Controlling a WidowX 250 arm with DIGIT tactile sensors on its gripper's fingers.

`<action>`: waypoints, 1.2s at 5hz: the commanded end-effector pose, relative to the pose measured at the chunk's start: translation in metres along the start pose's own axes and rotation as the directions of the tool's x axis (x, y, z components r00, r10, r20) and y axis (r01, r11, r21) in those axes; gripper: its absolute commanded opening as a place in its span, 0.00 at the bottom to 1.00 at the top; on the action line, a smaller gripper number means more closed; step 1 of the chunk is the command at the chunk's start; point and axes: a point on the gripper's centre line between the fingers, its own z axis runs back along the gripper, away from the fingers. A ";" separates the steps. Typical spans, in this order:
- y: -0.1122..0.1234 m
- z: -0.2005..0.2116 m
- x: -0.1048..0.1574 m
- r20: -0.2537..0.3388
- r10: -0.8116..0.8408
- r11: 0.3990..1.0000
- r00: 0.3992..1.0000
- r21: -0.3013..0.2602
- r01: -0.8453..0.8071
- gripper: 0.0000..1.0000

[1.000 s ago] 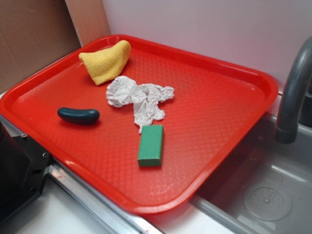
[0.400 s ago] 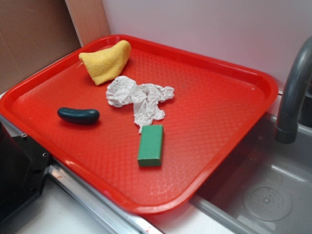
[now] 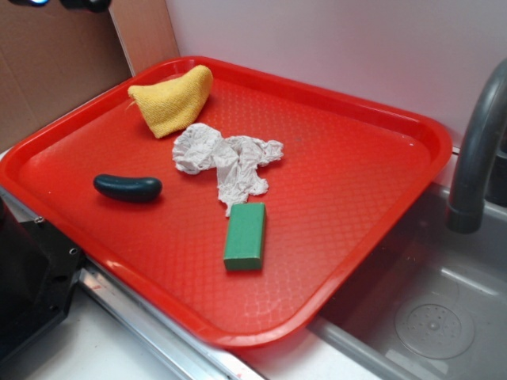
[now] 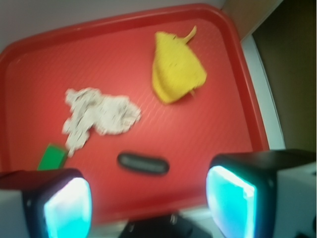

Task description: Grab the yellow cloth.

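Note:
The yellow cloth [image 3: 172, 100] lies bunched in a rounded wedge at the far left corner of the red tray [image 3: 372, 150]. The wrist view shows the yellow cloth [image 4: 176, 69] well ahead of my gripper [image 4: 148, 201], up and to the right. My gripper hangs high above the tray's left part, open, with nothing between its two cyan pads [image 4: 230, 201]. In the exterior view only a dark sliver of the gripper [image 3: 59, 4] shows at the top left corner.
A crumpled white paper [image 3: 224, 162] lies mid-tray, a dark green cucumber-like piece [image 3: 127, 188] to its left, a green block [image 3: 245, 236] in front. A grey faucet [image 3: 478, 154] and sink [image 3: 428, 317] stand right. A black box [image 3: 28, 277] sits at the front left.
The gripper's dark tip has come into the exterior view at the top left corner. Nothing on the tray has moved.

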 end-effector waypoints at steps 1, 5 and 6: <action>0.029 -0.050 0.054 0.033 0.113 0.987 0.993 0.109 -0.116 1.00; 0.039 -0.152 0.086 -0.162 0.121 0.976 0.979 0.200 -0.088 1.00; 0.043 -0.156 0.088 -0.210 0.106 0.984 0.972 0.161 -0.073 1.00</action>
